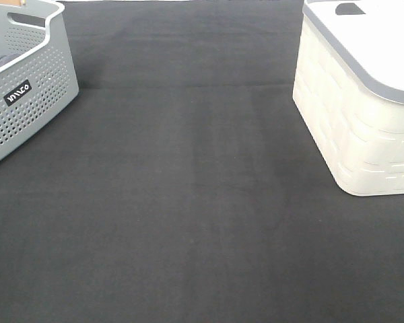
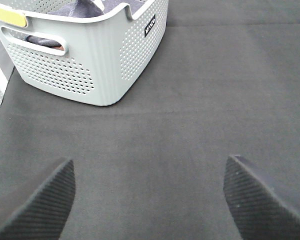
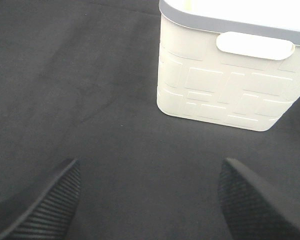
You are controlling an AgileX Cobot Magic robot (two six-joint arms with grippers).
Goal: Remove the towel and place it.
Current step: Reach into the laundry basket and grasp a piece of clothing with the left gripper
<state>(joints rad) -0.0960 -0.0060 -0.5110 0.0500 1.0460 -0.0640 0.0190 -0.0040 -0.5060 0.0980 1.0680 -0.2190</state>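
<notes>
**Towel (image 2: 72, 10) lies in basket (image 2: 100, 65)**

Only the left wrist view shows the towel, bunched inside the grey basket. From overhead the basket sits at 10 o'clock and the white bin (image 1: 350, 128) at 2. The left claw (image 2: 149, 165) and right claw (image 3: 150, 162) gape empty above the desk (image 1: 202, 215).

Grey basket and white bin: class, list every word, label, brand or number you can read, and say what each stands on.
"MYCO": white letters on a black label on the perforated side wall of the grey basket; blurred, so the spelling is uncertain.
White bin: only moulded block patterns, no text.
</notes>
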